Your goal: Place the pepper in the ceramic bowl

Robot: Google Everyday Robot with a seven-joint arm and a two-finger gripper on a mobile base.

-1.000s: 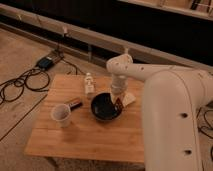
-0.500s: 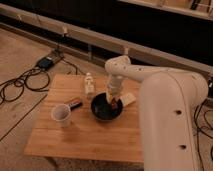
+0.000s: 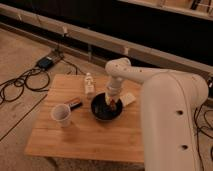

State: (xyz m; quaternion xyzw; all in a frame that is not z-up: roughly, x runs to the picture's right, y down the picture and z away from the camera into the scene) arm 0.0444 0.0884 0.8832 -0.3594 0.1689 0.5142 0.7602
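gripper (image 3: 112,101) down at the right inner edge of the ceramic bowl (image 3: 101,114), hanging from the white arm (image 3: 165,95) that reaches in from the right. small reddish-brown shape at its tip reads as the pepper (image 3: 114,104), over or just inside the bowl's rim; cannot tell whether it is gripped or resting against the bowl. finger spread not readable.

bowl: dark, glossy, round, sits near the middle of the wooden table (image 3: 85,137). white cup (image 3: 61,114) upright to its left, apart from it. small dark-and-red oblong object (image 3: 75,104) lies between cup and bowl, nearer the cup. small white bottle (image 3: 89,84) stands behind the bowl, toward the table's far edge. pale flat item (image 3: 129,98) on the table just right of the bowl.

floor: black cables (image 3: 22,82) and a dark box (image 3: 46,62) to the left of the table.
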